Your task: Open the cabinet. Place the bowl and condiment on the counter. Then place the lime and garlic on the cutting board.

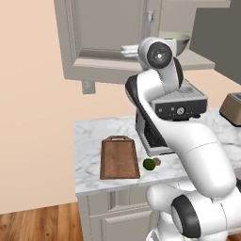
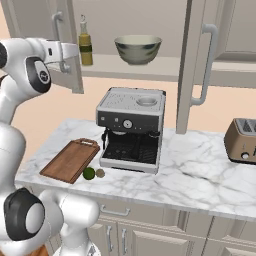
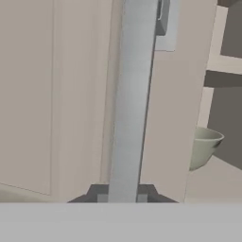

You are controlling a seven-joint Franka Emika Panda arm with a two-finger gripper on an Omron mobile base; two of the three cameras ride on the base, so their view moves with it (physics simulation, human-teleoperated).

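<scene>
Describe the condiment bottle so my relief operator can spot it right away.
Look into the open wall cabinet above the coffee machine, at its shelf. At the shelf's left end, left of the wide grey bowl, stands the condiment. It is the only slim upright thing there: a yellow-olive body with a thin pale neck and cap.

- The white jointed arm [image 1: 188, 141] with dark joints is rising from the base, bending at a dark elbow and reaching up and forward at shoulder height.
- In the right base view, the white wrist [image 2: 52, 51] is stretching out level.
- The two-finger tool [image 3: 122, 194] is sitting with its small dark fingertips [image 3: 97, 194] on either side of a long silver bar, jaws closed in against it.
- The hand is pointing level at the cabinet door, across the upright bar.
</scene>
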